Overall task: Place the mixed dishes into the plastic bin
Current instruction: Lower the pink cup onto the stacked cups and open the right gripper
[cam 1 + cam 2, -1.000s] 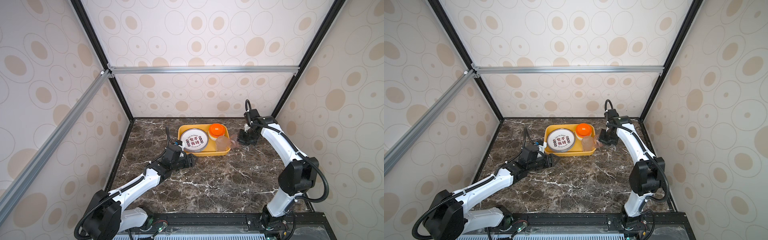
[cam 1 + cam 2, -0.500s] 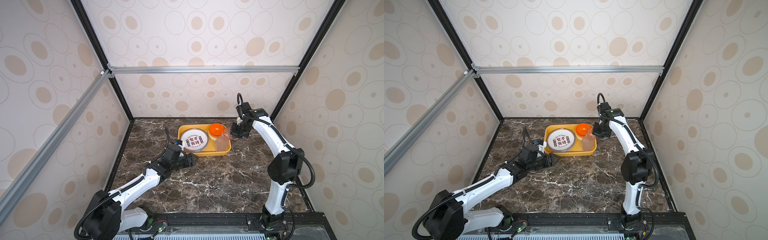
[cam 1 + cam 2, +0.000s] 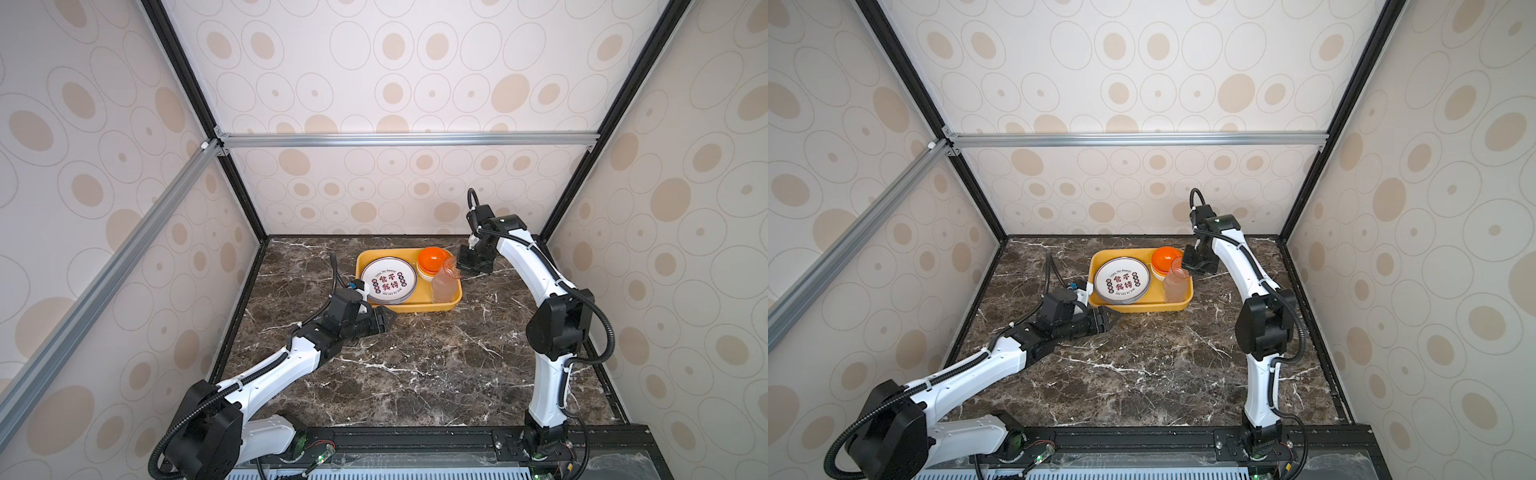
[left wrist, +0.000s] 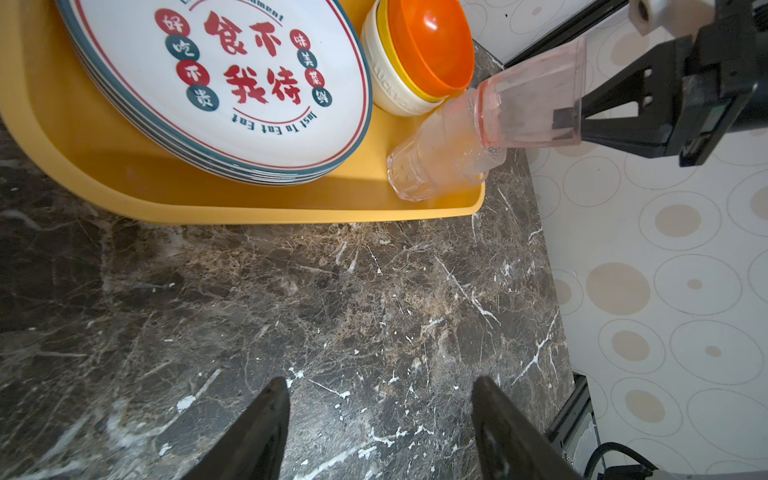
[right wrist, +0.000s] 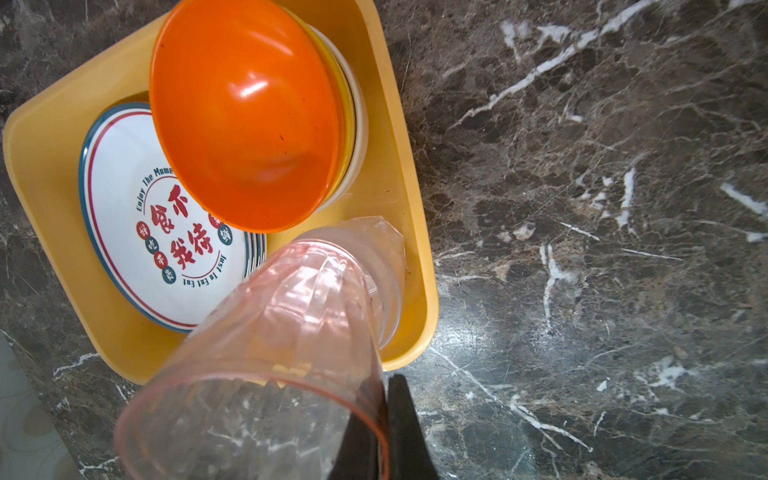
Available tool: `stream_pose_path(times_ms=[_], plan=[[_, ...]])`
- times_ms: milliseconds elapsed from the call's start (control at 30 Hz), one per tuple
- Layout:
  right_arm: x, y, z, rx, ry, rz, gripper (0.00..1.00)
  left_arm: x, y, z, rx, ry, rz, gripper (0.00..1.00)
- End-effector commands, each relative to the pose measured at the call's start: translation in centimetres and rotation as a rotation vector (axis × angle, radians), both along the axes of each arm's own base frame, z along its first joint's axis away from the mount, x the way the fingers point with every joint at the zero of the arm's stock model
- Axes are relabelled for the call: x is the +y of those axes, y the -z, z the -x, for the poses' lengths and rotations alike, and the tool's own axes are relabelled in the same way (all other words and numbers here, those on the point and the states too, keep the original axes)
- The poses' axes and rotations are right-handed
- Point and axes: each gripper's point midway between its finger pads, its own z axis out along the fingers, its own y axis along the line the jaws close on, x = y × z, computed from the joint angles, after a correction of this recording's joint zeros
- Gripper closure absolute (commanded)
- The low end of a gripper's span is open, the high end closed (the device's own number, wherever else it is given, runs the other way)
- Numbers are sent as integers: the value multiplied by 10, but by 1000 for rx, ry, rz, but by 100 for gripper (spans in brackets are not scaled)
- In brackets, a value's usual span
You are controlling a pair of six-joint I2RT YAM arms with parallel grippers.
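marble tabletop [image 3: 415, 361] bears bin [image 3: 411, 308] holding plates [image 3: 388, 279], bowls [image 3: 432, 258], cups [image 3: 441, 289], pink cup [image 3: 451, 266].

Glossy white tubular shells on left arm [image 3: 270, 374] and right arm [image 3: 545, 390], with small dark fastener dots along them. Bulky matte-black joint housings [image 3: 557, 326] at elbows and bases. Ribbed black cable conduit [image 3: 611, 338] looped outside each arm, held by white ties. Left gripper [image 4: 380, 384]: two black tapered fingers with pointed tips. Right gripper [image 5: 380, 415]: same black blades, with triangular cut-outs in the side struts.
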Motion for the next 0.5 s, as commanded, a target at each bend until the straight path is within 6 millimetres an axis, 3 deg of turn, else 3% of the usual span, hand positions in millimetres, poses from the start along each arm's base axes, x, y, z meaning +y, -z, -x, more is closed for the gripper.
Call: stream_pose_path(times_ms=[0, 167, 467], plan=[[2, 2, 2, 21, -15, 7, 97, 1, -8, -4, -16, -14, 29, 31], [16, 7, 6, 33, -49, 11, 97, 1, -8, -4, -15, -13, 29, 31], [17, 13, 8, 52, -63, 25, 97, 2, -8, -4, -16, -17, 28, 31]])
